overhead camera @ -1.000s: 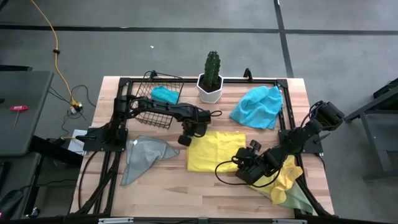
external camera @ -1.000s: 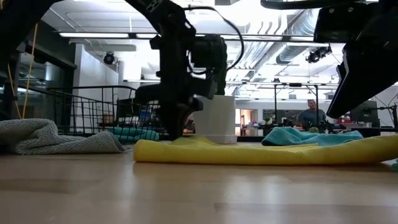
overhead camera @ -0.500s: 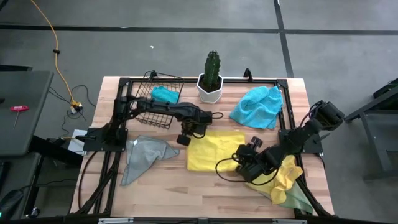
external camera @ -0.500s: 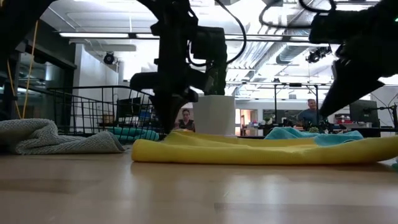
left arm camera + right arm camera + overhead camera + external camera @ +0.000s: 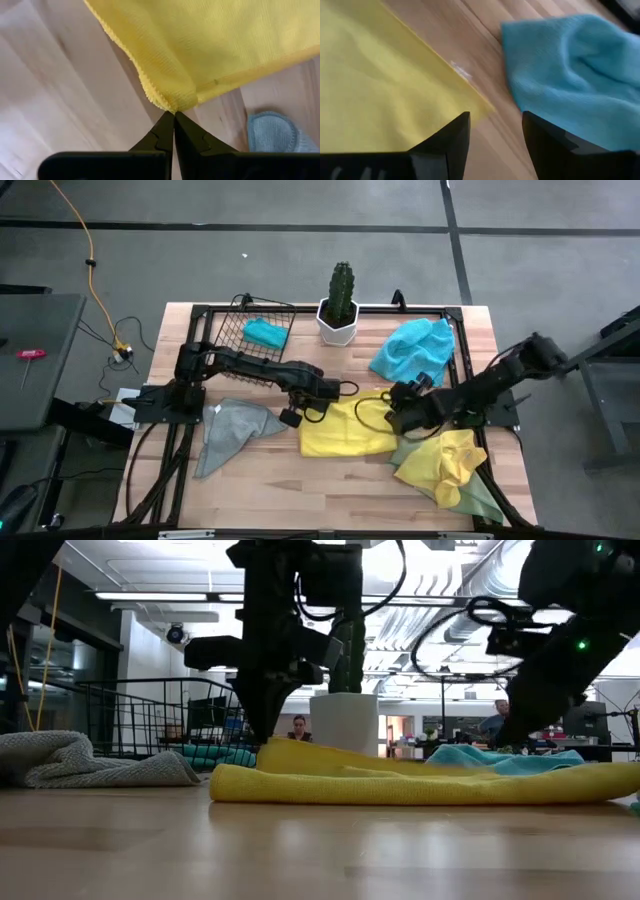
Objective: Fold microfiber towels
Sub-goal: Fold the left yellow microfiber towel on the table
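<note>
No brand, label or writing could be read anywhere in these views. The left gripper (image 5: 291, 416) sat low at the far-left corner of the yellow towel (image 5: 345, 430) in the middle of the wooden surface (image 5: 270, 470), and the left wrist view showed its fingers (image 5: 162, 136) pressed tight together on that corner, the cloth hanging from the tips. The right gripper (image 5: 397, 402) hovered over the towel's far-right corner; its fingers (image 5: 451, 136) stood parted, nothing between them, with yellow cloth and bare wood showing below. Just beyond them lay the turquoise towel (image 5: 412, 350), crumpled, near the potted cactus (image 5: 340, 302). A grey towel (image 5: 232, 428) lay bunched at the left side. A second yellow towel (image 5: 445, 462) was heaped at the right front, partly covering a pale green one (image 5: 480, 500) whose shape was mostly hidden. Another turquoise cloth (image 5: 265, 332) sat in the wire basket (image 5: 252, 310). In the low view both arms were cut off at the top, and blurred people (image 5: 497, 722) showed far behind.
</note>
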